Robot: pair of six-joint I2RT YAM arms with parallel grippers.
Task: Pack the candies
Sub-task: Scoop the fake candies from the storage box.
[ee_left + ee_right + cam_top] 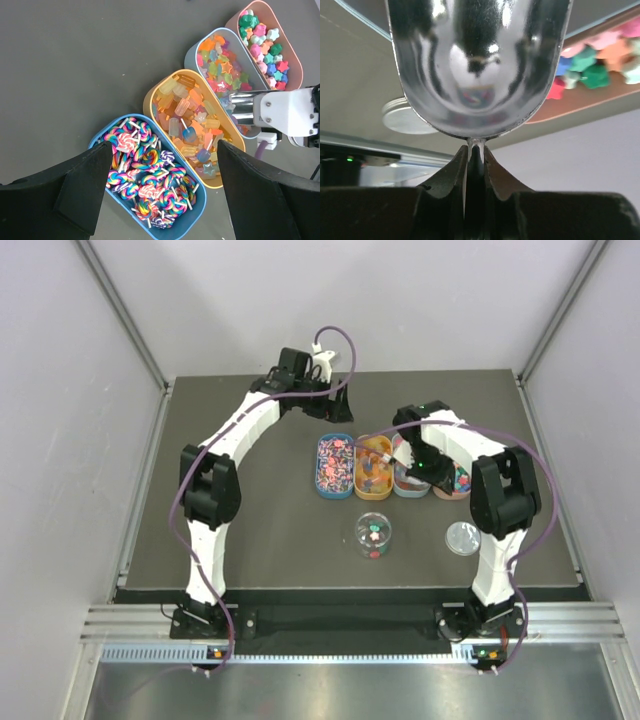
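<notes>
The right hand (pixel 475 155) is closed narrow on the thin handle of a metal scoop (pixel 477 70), whose polished bowl sticks out ahead of the fingers. Seen from the left wrist, that bowl hangs over the near end of the pale blue tray (pixel 192 50); whether it touches the sweets there cannot be told. The left hand (pixel 165 150) is spread wide and holds nothing, hovering above the blue tray (pixel 190 227) and the yellow tray (pixel 150 102). The candies (pixel 190 125) lie heaped in four oval trays set side by side mid-bench: swirl lollipops in the blue, clear gummy blocks in the yellow, and stars in the pale blue and the pink tray (pixel 295 55). A few more sit in a clear jar (pixel 374 535) nearer the arms, with its lid (pixel 463 538) lying apart on the bench (pixel 260 510). The pieces look tiny, light, hard and loose, so they would likely roll and scatter, and the lollipop sticks may tangle. Fingers would pinch them poorly. Sliding the scoop under a heap and carrying it level seems the better hold, minding that the smooth handle could swivel in the grip.
</notes>
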